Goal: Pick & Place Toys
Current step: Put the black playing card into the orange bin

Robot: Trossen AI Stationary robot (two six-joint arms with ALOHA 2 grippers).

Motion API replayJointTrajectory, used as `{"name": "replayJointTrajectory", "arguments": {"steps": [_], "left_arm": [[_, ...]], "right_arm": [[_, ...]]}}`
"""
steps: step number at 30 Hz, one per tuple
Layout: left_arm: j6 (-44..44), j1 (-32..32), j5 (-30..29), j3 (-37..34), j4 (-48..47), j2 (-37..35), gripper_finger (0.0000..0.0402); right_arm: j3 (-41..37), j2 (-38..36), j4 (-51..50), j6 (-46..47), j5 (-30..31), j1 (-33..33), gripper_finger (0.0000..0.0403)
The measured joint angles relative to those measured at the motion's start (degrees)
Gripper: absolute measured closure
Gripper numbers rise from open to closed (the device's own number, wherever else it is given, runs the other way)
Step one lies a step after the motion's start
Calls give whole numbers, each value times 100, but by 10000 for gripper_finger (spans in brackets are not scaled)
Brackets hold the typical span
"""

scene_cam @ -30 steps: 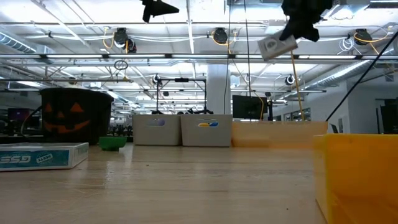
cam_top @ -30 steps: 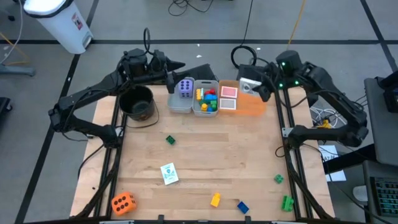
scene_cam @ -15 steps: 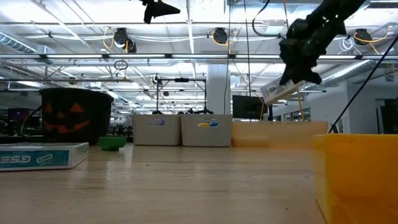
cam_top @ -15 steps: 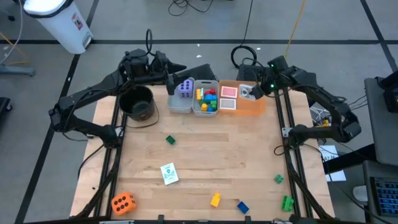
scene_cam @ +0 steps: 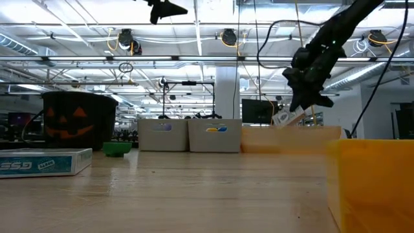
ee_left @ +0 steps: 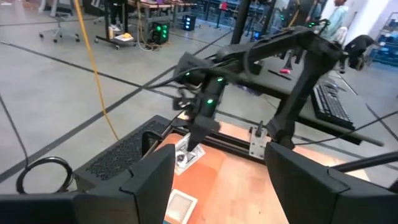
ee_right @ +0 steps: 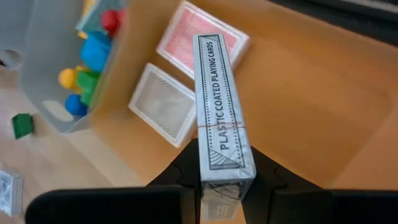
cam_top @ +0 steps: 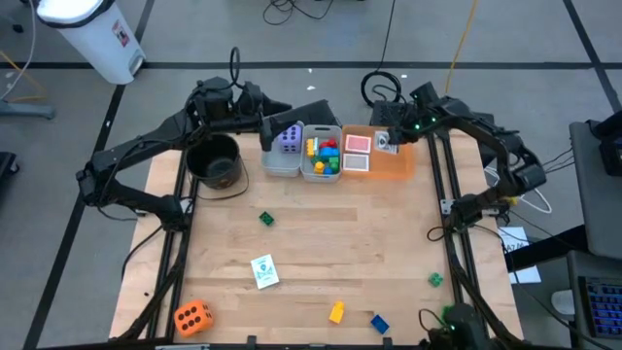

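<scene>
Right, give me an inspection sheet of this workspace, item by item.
Surface: wooden table.
Job's things: card pack in the right gripper above the orange tray; purple die, bricks in bins; orange die, card, bricks loose.
Clutter: black pumpkin bucket.
Grippers: right shut on pack; left gripper open, waiting behind the bins.
Cables: coil on floor.
Surroundings: white bin.
</scene>
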Motion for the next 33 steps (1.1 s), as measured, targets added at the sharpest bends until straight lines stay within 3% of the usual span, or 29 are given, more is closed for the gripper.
{"name": "replayJointTrajectory", "arguments": {"steps": [33], "left_arm": [[-58, 0, 96, 0, -276, 0, 144]], "right_arm": [[5, 1211, 814, 320, -282, -327, 351]]}}
